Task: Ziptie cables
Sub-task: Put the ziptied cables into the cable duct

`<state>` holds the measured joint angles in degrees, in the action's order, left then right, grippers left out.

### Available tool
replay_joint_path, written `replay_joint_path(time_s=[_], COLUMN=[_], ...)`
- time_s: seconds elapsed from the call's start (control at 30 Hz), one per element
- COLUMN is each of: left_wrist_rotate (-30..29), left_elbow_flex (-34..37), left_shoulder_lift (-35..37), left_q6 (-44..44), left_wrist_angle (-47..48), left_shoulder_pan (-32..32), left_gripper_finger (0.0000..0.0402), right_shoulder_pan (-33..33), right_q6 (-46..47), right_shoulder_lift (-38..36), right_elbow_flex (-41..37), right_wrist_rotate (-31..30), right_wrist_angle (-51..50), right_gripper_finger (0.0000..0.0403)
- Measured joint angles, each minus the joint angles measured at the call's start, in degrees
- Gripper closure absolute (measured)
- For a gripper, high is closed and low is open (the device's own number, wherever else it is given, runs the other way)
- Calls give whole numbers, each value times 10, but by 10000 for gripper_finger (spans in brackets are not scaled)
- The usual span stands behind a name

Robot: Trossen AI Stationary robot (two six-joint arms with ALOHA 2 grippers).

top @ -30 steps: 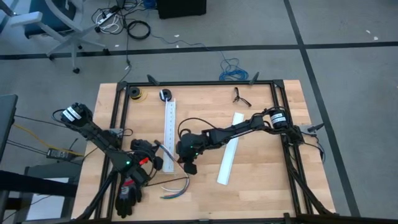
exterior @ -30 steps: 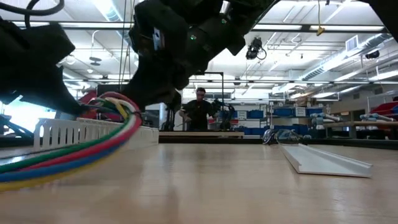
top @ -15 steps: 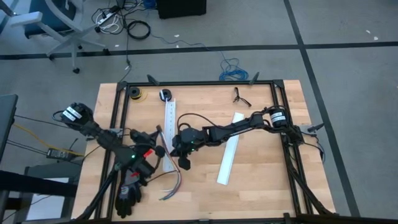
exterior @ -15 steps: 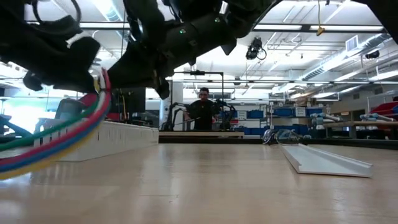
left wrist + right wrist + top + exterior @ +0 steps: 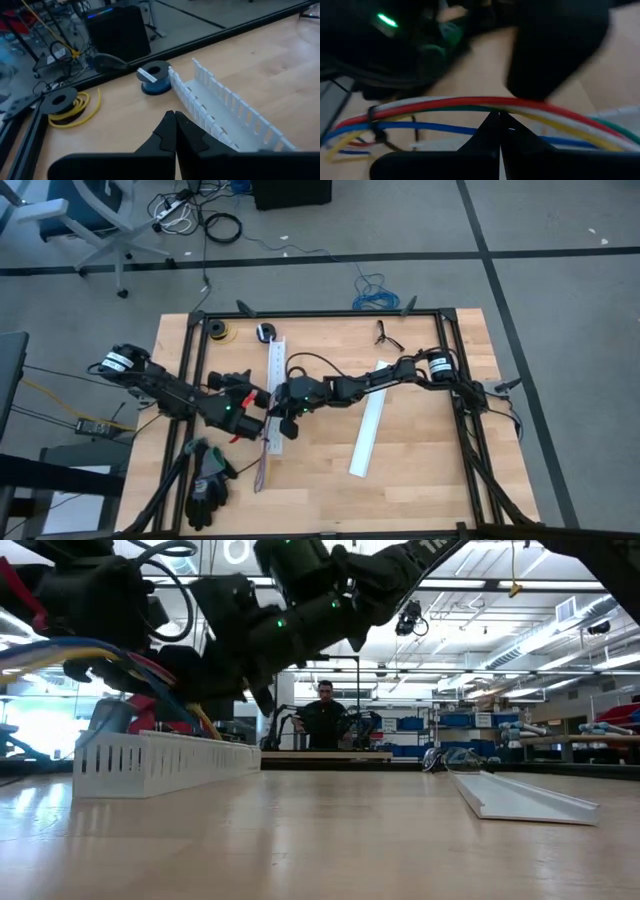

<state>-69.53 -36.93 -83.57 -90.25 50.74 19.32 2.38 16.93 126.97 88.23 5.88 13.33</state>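
The cables [image 5: 260, 465] are a bundle of red, white, green, yellow and blue wires. They run from beside my right gripper's tips toward the near edge, beside the near end of the white slotted duct [image 5: 272, 375]. The low view shows the cables [image 5: 110, 655] raised above the duct [image 5: 160, 755]. My left gripper [image 5: 173, 116] is shut, and no wire shows in its wrist view. My right gripper [image 5: 283, 427] is shut just right of the left one. Its tips [image 5: 499, 116] are close in front of the cables [image 5: 445, 102]; I cannot tell whether they touch. My left gripper is shut on nothing. The wires [image 5: 150, 675] hang off the table beside my right gripper, slack and fanning out.
A flat white strip [image 5: 368, 420] lies right of centre. A black glove [image 5: 207, 485] lies at the near left edge. Two spools [image 5: 215, 330] [image 5: 265, 333] and a dark bent strip [image 5: 387, 337] sit along the far edge. A person [image 5: 322, 720] stands beyond the table.
My left gripper has moved up and toward the duct, without holding the cables. Their free ends, which curved to the right on the wood, now trail toward the near edge. My right gripper has moved left and toward the far edge, staying beside the left one.
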Motion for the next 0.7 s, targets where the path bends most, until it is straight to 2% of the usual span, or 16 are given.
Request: replay_joint_path(time_s=[0.2,0.3,0.47,0.6,0.7], left_wrist_rotate=[44,61,79,80,84], left_elbow_flex=[0,0,-3,-23,-42], left_shoulder_lift=[0,0,0,2,2], left_q6=[16,17,17,19,58], left_wrist_angle=[2,3,3,2,2], left_shoulder_pan=[-5,-5,-5,3,7], left_gripper_finger=[397,397,396,396,396], right_shoulder_pan=[-5,-5,-5,-5,-6], right_q6=[0,0,1,15,25], right_shoulder_lift=[-2,-11,-25,-44,-55], right_elbow_flex=[0,0,0,0,0], right_wrist_rotate=[1,1,5,10,10], right_wrist_angle=[-90,-104,-122,-175,-208], right_gripper_finger=[403,403,403,403,403])
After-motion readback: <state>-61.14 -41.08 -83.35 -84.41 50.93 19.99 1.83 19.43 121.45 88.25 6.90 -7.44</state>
